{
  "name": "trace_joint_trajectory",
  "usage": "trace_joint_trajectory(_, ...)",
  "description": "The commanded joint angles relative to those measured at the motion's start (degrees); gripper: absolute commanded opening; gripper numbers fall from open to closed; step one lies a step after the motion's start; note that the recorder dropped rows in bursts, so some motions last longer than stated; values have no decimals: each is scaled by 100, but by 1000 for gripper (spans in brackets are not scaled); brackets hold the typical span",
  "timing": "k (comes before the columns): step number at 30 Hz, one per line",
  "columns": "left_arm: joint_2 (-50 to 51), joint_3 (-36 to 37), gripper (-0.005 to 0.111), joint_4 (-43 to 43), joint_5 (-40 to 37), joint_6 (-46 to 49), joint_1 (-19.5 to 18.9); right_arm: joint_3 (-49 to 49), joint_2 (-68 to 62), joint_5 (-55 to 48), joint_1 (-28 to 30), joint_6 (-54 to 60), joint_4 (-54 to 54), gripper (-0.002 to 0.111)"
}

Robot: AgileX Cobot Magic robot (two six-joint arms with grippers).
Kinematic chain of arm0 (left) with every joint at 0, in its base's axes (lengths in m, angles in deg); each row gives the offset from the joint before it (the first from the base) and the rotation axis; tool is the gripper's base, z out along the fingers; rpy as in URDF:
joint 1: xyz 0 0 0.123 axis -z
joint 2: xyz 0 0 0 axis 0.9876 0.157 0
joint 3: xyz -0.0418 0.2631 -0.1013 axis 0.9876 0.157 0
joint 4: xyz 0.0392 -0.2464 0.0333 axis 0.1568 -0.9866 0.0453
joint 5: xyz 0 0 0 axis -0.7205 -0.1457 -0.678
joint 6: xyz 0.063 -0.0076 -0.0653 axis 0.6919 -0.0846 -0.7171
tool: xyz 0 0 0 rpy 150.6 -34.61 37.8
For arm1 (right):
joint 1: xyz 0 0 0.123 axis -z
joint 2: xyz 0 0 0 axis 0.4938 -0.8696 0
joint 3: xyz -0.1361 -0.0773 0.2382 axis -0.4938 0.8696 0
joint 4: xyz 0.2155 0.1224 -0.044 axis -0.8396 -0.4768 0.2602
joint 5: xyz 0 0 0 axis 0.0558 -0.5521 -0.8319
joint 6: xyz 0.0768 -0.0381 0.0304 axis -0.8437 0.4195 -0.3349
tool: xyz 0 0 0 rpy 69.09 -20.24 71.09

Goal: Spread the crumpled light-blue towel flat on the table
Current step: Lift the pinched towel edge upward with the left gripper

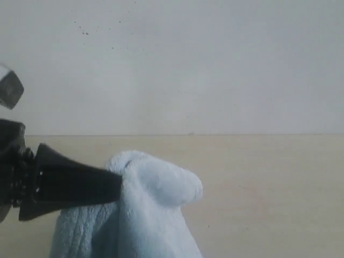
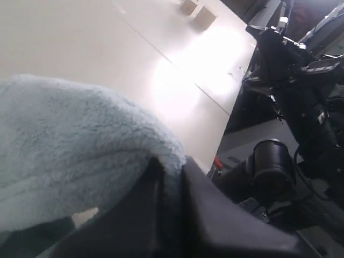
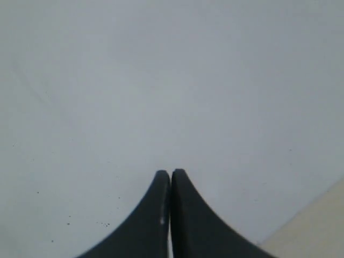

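And there's the wall [image 1: 215, 64], pale grey-white and plain, filling the whole upper half of the exterior view. A scatter of dark specks [image 1: 85, 32] sits high on the wall, toward its left side. The right wrist view is almost all wall [image 3: 161, 80] too, with tiny specks [image 3: 102, 223] dotted across it. Over in the left wrist view, a small tan block [image 2: 188, 6] and a second tan block [image 2: 205, 17] stand just beside each other; where they lie from the wall cannot be told.
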Motion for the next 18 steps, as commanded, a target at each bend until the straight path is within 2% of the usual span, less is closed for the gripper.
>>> trace_joint_trajectory(1, -52, 513, 4, -56, -330, -41, 25, -49, 26, -1173, -2, -230, 805, 0)
trace_joint_trajectory(4, -52, 797, 4, -56, -458, -41, 25, -278, 26, -1972, -11, -88, 1135, 0)
trace_joint_trajectory(8, -52, 1066, 4, -56, -550, -41, 25, -497, -452, -2137, -301, 619, 1135, 0)
trace_joint_trajectory(15, -52, 1224, 4, -56, -779, -41, 25, -985, -2425, -2050, -1631, 2029, 1135, 3)
trace_joint_trajectory(18, -52, 1224, 4, -56, -779, -41, 25, -1350, -3524, -1855, -2233, 2507, 1155, 13)
